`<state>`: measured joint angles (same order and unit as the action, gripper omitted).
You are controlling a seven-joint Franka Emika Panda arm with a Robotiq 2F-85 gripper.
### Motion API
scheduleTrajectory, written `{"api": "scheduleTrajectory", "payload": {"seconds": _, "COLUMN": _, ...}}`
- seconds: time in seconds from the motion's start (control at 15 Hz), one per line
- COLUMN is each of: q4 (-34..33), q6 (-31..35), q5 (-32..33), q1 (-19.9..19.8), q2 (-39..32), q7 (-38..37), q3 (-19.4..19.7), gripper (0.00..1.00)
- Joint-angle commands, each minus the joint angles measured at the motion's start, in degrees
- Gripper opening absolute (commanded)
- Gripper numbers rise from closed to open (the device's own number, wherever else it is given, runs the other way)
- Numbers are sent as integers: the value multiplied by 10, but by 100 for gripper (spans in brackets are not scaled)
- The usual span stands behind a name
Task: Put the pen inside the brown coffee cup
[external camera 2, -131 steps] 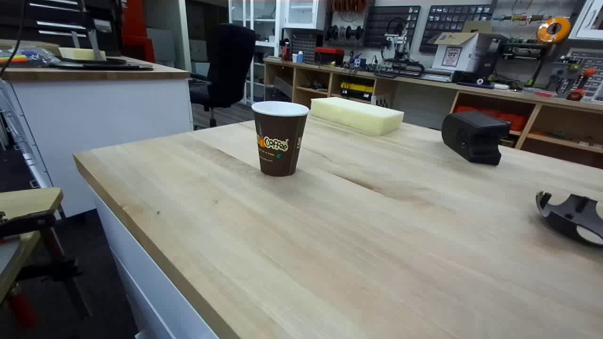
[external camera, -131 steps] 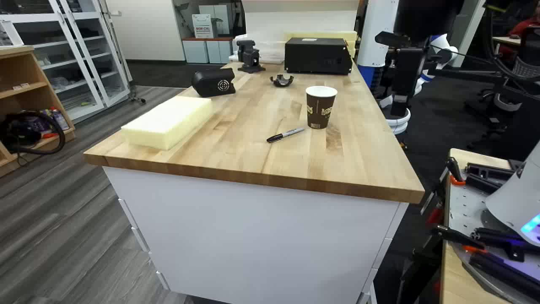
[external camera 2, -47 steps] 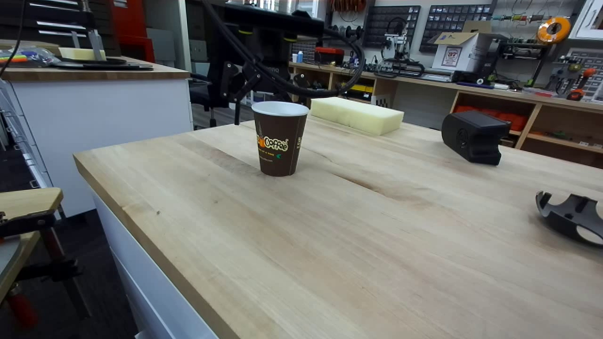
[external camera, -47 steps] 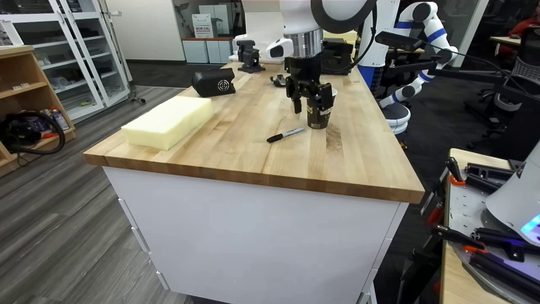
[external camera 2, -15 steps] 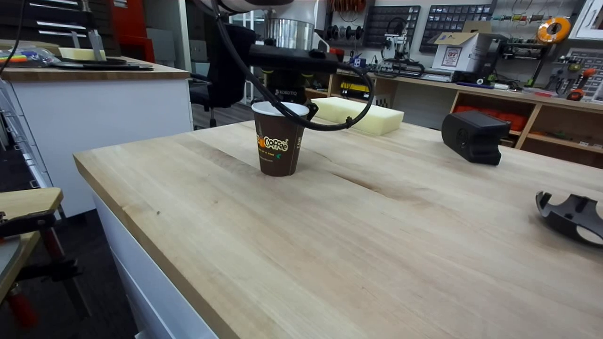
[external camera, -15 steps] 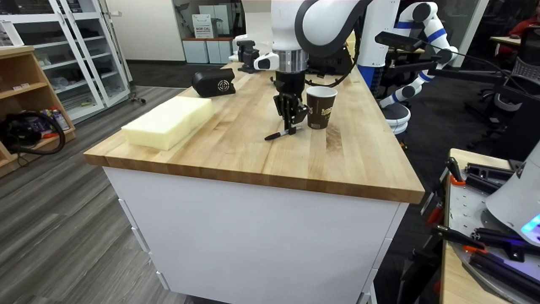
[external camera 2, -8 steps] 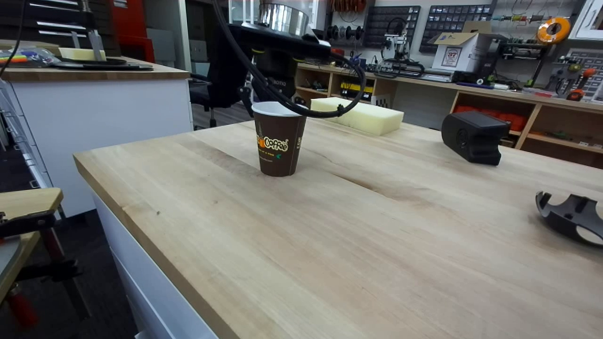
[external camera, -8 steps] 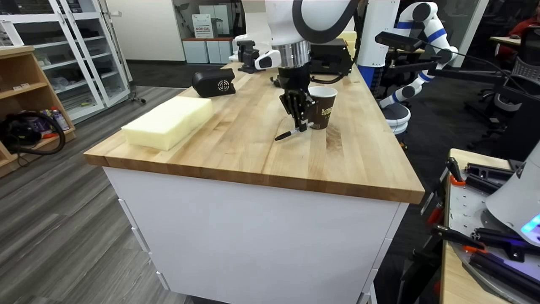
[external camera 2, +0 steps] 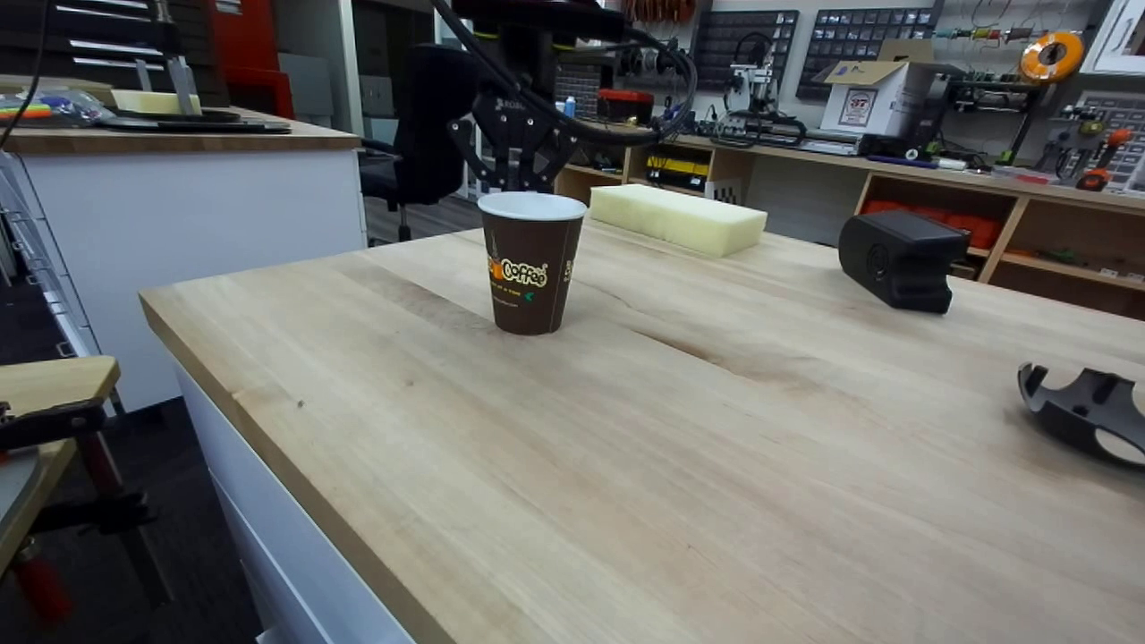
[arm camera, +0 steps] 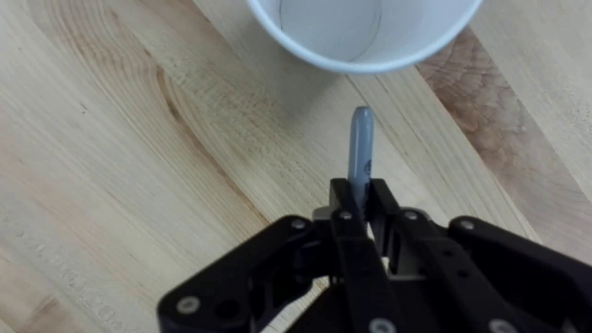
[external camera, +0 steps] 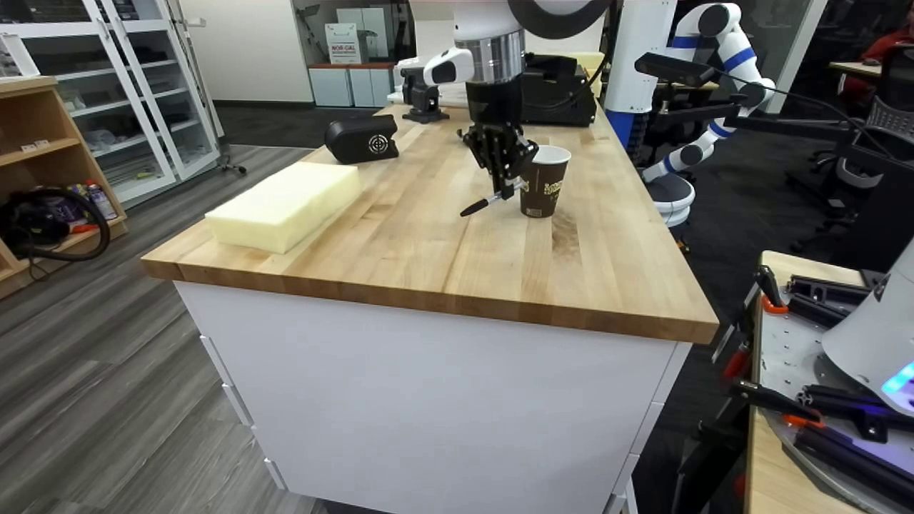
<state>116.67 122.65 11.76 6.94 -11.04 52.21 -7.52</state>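
The pen [external camera: 474, 208] is in my gripper [external camera: 507, 191], shut across its silvery barrel. In that exterior view its black end points down toward the near left and its silvery end reaches the cup's side. The wrist view shows the pen's silvery end [arm camera: 361, 138] projecting past both fingertips toward the cup, short of the rim. The brown coffee cup [external camera: 548, 182] stands upright beside the gripper, pale rim up; from above, the visible part of its inside [arm camera: 330, 27] holds nothing. In an exterior view the cup [external camera 2: 530, 277] hides my fingertips and the pen.
A pale yellow foam block [external camera: 285, 203] lies on the wooden table [external camera: 400, 250] by its left edge. Farther back are a black boxy device [external camera: 362, 140], a black stand [external camera: 423, 96] and a large black box [external camera: 560, 96]. A curved black part [external camera 2: 1087, 411] also lies on the table.
Over the last second the gripper has closed on the pen, shifted slightly toward the cup and risen, lifting the pen off the table. The cup has stayed in place.
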Motion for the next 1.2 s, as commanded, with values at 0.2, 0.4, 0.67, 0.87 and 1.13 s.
{"api": "scheduleTrajectory", "payload": {"seconds": 0.2, "q4": 25, "q6": -5, "q5": 40, "q1": 7, "q2": 57, "q7": -31, "q3": -5, "gripper": 3}}
{"api": "scheduleTrajectory", "payload": {"seconds": 0.4, "q4": 28, "q6": -2, "q5": 36, "q1": 12, "q2": 72, "q7": -25, "q3": -11, "gripper": 3}}
{"api": "scheduleTrajectory", "payload": {"seconds": 0.67, "q4": 35, "q6": -26, "q5": 34, "q1": 16, "q2": 95, "q7": -36, "q3": -13, "gripper": 3}}
{"api": "scheduleTrajectory", "payload": {"seconds": 0.87, "q4": 44, "q6": -73, "q5": 47, "q1": 18, "q2": 115, "q7": -65, "q3": -13, "gripper": 3}}
{"api": "scheduleTrajectory", "payload": {"seconds": 1.13, "q4": 47, "q6": -122, "q5": 51, "q1": 23, "q2": 140, "q7": -83, "q3": -17, "gripper": 3}}
